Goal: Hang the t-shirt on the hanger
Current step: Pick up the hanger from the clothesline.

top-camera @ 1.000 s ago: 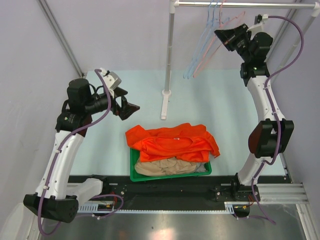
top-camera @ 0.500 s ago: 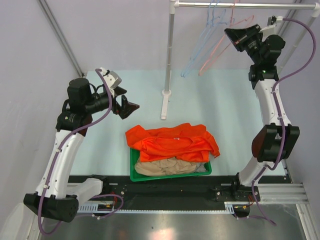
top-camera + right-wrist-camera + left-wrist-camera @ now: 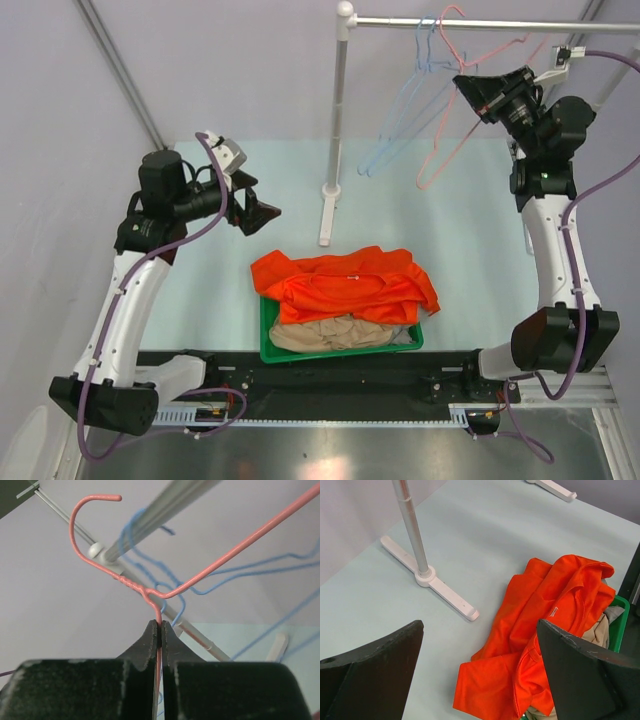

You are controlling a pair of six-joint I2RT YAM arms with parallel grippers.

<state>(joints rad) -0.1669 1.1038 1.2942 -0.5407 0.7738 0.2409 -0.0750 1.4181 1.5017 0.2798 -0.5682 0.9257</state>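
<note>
The hanger point(image 3: 132, 584) is pinched just below its twisted neck between the pressed-together right fingers point(image 3: 175, 642), its hook raised above their tips near the rail point(image 3: 155, 515), while the t-shirt point(image 3: 555, 605) is seen heaped over the green basket point(image 3: 618, 617) on the table point(image 3: 485, 540), beyond the spread, empty left fingers point(image 3: 375, 670).

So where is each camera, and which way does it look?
Top external: high behind the arms, looking down at the table; both arms show.
Left wrist: on the left arm, looking down past the open left gripper at the t-shirt.
Right wrist: on the right arm, looking up along the right gripper, shut on the hanger.
Shared: the t-shirt in top and left wrist; the hanger in top and right wrist.
</note>
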